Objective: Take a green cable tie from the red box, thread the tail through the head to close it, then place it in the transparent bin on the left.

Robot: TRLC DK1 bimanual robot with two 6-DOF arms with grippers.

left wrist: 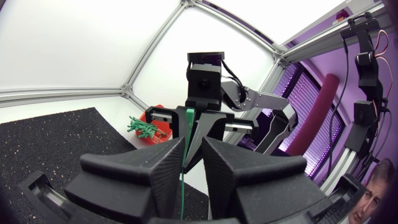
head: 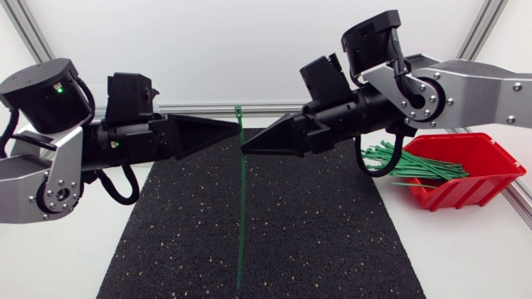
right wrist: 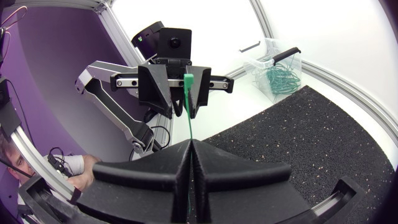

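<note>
Right wrist view, nearest item first: the right gripper [right wrist: 189, 146] has its two fingers pressed together, clamped on one green cable tie [right wrist: 188, 118]. The tie rises straight from the seam between the fingers and ends in its square head. Directly ahead, at 12 o'clock of the right gripper, the left gripper [right wrist: 186, 104] faces it tip to tip. Farther off, toward 2 o'clock, one transparent bin [right wrist: 254, 63] stands on the white table [right wrist: 245, 99] near the mat's corner. It contains green looped ties [right wrist: 280, 78], too overlapped to count, and one black handle [right wrist: 283, 57] lies across its rim.

Left wrist view: the left gripper's two fingers stand slightly apart. The same tie passes through the gap along one finger's inner edge, and open space shows between the tie and the other finger.

Head view: two arms enter, the left arm [head: 50, 174] from 9 o'clock and the right arm [head: 465, 87] from 3 o'clock. The two gripper tips almost meet at centre. The tie's head sits at 12 o'clock of the tips, and its tail runs toward 6 o'clock over one black mat [head: 316, 241]. The strap is straight, with the tail not threaded through the head. At 3 o'clock of the mat, one red box [head: 465, 196] holds a bundle of green ties [head: 416, 164]; their number cannot be told.
</note>
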